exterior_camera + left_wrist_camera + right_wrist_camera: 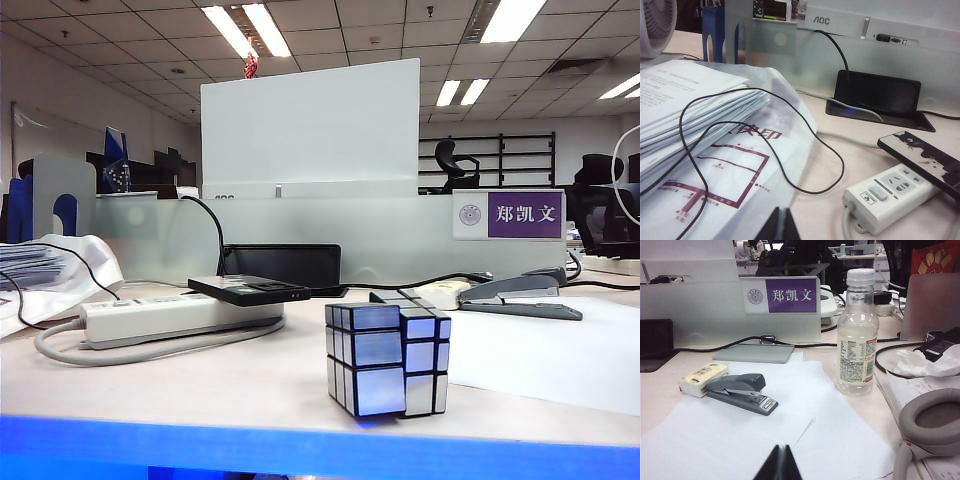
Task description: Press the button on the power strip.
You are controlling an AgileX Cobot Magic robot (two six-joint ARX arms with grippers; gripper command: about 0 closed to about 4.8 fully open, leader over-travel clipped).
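Strip [165, 318] lies on the bench [250, 385], left of the mirror cube [388, 358]; black device [248, 289] rests across its far end. Grey button [878, 194] sits near the cable end. Left hand [777, 226] clenched, short of the paper stack [700, 130], apart from the strip. Right hand [779, 465] clenched, over white sheets near the stapler [741, 392].

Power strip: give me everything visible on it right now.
The power strip is a long, low off-white plastic bar lying flat on the table's left side. A grey button sits near its cable end, sockets beyond. Its thick pale grey cable loops along the front. A flat black device rests across its far end. The left gripper, shut, hangs short of it; the right gripper, shut, is over white paper.
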